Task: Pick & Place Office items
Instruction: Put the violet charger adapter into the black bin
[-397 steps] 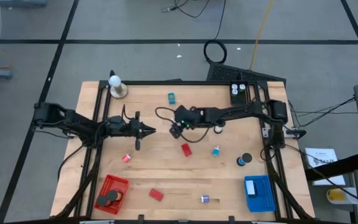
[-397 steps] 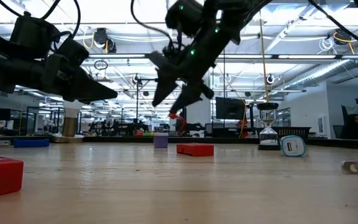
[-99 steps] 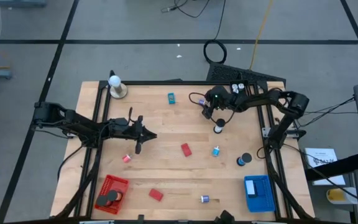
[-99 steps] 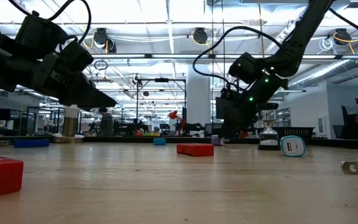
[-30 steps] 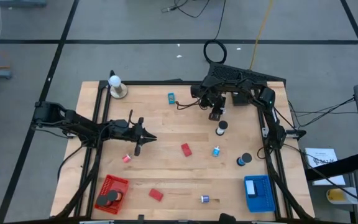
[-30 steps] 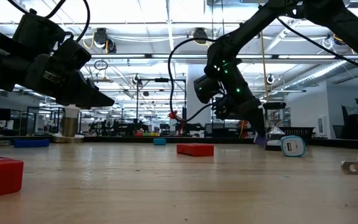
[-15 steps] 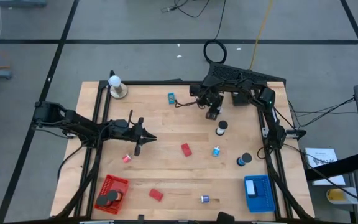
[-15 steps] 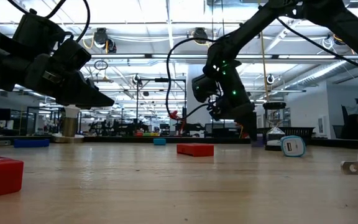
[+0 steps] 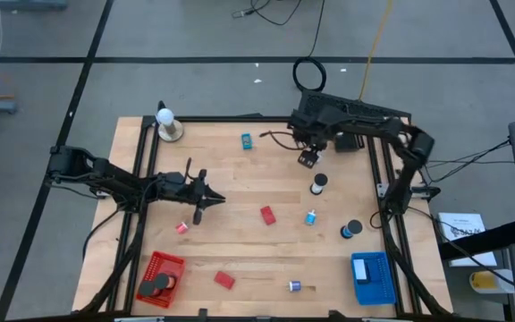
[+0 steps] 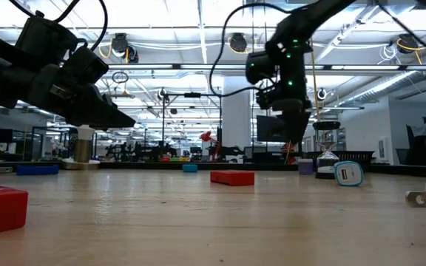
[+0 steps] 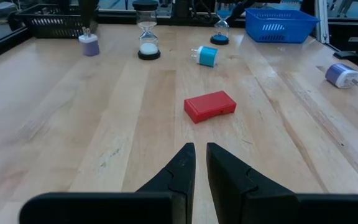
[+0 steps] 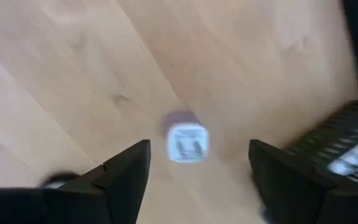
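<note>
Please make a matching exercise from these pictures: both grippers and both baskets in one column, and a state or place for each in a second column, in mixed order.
1. left gripper
2. right gripper
3. red basket
4. blue basket

a. open, above a small pale plug
b. shut, holding nothing
c. holds a black item
d. at a table corner on the right arm's side

Pairs: 1-b, 2-a, 3-c, 4-d
</note>
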Tool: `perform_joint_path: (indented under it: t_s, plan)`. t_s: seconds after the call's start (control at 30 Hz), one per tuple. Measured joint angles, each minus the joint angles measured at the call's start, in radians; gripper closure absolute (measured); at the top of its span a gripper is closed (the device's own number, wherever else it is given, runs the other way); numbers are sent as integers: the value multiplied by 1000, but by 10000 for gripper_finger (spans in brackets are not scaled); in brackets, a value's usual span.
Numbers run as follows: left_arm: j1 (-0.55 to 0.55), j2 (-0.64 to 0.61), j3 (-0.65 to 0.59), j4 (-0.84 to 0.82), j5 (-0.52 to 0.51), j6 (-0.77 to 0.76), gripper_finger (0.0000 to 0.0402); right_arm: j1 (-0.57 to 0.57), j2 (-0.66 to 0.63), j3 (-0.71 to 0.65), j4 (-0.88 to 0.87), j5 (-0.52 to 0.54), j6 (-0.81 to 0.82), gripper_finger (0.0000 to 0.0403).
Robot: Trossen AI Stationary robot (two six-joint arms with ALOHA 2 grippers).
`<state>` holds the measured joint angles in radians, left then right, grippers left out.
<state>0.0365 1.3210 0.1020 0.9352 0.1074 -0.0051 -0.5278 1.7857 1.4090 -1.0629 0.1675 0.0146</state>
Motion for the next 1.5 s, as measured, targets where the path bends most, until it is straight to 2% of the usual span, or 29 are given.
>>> perform_joint_path:
  t_s: [0.1, 0.23, 0.47, 0.63, 0.87, 1.2, 1.43, 1.5]
  plan:
    - [-8, 0, 0, 0, 0, 1, 355, -11, -67, -122, 126, -62, 46, 135]
    - [-16, 0, 0, 2, -3, 14, 355, -32, -113, -247, 242, -69, 60, 135]
    - [-16, 0, 0, 3, -3, 23, 355, -54, -120, -348, 408, -91, 25, 135]
    - [-16, 0, 0, 3, -3, 23, 355, -54, -119, -365, 458, -91, 25, 146]
    - [-16, 0, 0, 3, -4, 22, 355, -54, -119, -365, 437, -90, 40, 204]
    - [-16, 0, 0, 3, -4, 22, 355, -54, -119, -390, 459, -90, 46, 206]
    - [-16, 0, 0, 4, -4, 20, 355, -55, -123, -407, 512, -64, 37, 269]
    - [-16, 0, 0, 3, -4, 21, 355, -54, -133, -408, 519, -64, 34, 274]
